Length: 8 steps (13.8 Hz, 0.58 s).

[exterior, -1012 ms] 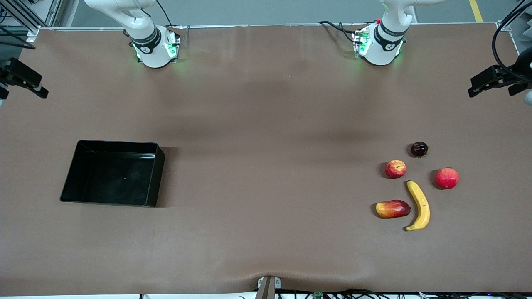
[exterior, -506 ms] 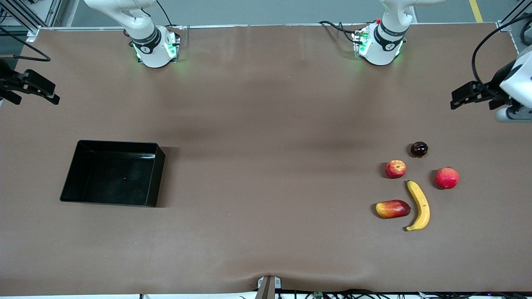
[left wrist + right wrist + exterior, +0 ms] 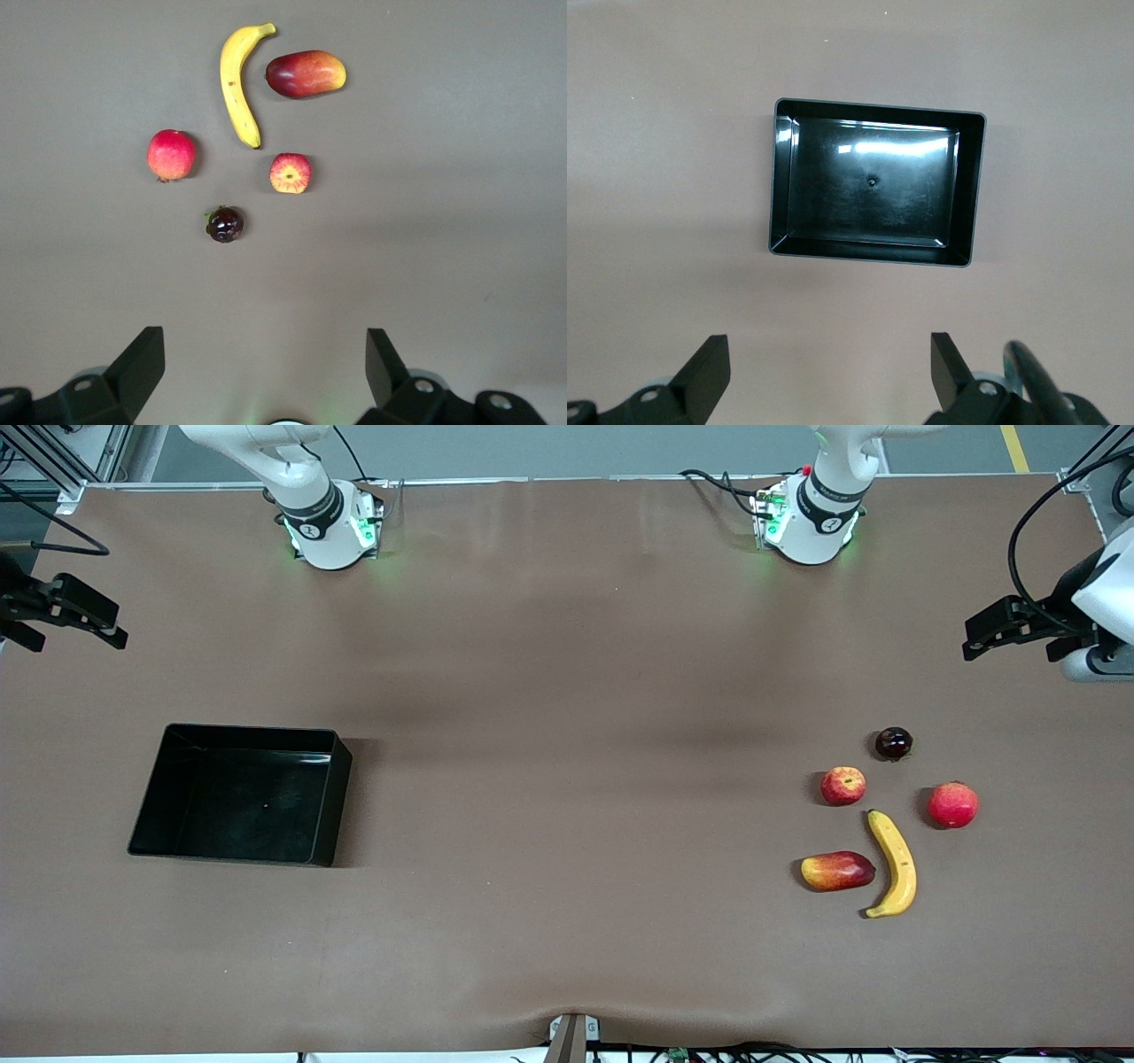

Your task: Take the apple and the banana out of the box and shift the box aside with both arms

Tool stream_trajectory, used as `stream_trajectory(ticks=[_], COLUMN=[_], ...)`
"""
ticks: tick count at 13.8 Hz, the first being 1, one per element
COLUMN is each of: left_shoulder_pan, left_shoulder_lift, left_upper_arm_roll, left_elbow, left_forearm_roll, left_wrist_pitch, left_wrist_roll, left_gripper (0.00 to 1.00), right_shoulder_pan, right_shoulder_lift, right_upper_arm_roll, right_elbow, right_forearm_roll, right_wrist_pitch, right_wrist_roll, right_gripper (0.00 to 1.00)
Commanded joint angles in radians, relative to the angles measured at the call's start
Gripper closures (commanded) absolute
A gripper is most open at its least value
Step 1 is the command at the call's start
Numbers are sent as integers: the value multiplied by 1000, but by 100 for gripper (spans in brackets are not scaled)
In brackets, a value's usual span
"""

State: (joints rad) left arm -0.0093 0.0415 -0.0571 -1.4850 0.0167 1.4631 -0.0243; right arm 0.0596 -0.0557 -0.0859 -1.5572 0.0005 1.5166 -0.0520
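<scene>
The black box (image 3: pixel 339 797) lies toward the right arm's end of the table, with nothing in it (image 3: pixel 967 190). Toward the left arm's end lie the yellow banana (image 3: pixel 893 864) (image 3: pixel 234 84) and, farther from the front camera, the small red apple (image 3: pixel 842 786) (image 3: pixel 291 173) with yellowish patches. My left gripper (image 3: pixel 997 627) (image 3: pixel 264 354) hangs open and holds nothing over the table's end, high above the fruits. Over the other end my right gripper (image 3: pixel 89 615) (image 3: pixel 830 356) is open too, well above the box.
Around the banana lie a plain red round fruit (image 3: pixel 952 804), a red-and-yellow mango (image 3: pixel 837 870) and a dark purple fruit (image 3: pixel 893 743). Wide bare brown tabletop (image 3: pixel 567 779) separates box and fruits. A camera mount (image 3: pixel 571 1036) sits at the table's front edge.
Both grippers have come a little inward from the table's two ends over the last second and have nearly stopped. Box and fruits have not moved.
</scene>
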Motion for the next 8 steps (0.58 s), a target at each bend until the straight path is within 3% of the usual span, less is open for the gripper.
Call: stream_trajectory(ticks=[1,8], left_shoulder_pan=[12,6], left_shoulder_lift=[-11,17], left_upper_arm_roll=[2,2], left_elbow=[-1,2], left_forearm_roll=[-11,0], left_wrist_pitch=[-4,37], left_wrist_roll=[-2,-6], left_gripper=[0,0], right_shoulder_pan=[0,-6], right_shoulder_lift=[-24,-24], right_upper_arm_roll=[-1,-3], right_elbow=[-24,-27], right_forearm_roll=[-20,-20], right_wrist_pitch=[2,-1], right_wrist_roll=[-14,-15], right_gripper=[0,0])
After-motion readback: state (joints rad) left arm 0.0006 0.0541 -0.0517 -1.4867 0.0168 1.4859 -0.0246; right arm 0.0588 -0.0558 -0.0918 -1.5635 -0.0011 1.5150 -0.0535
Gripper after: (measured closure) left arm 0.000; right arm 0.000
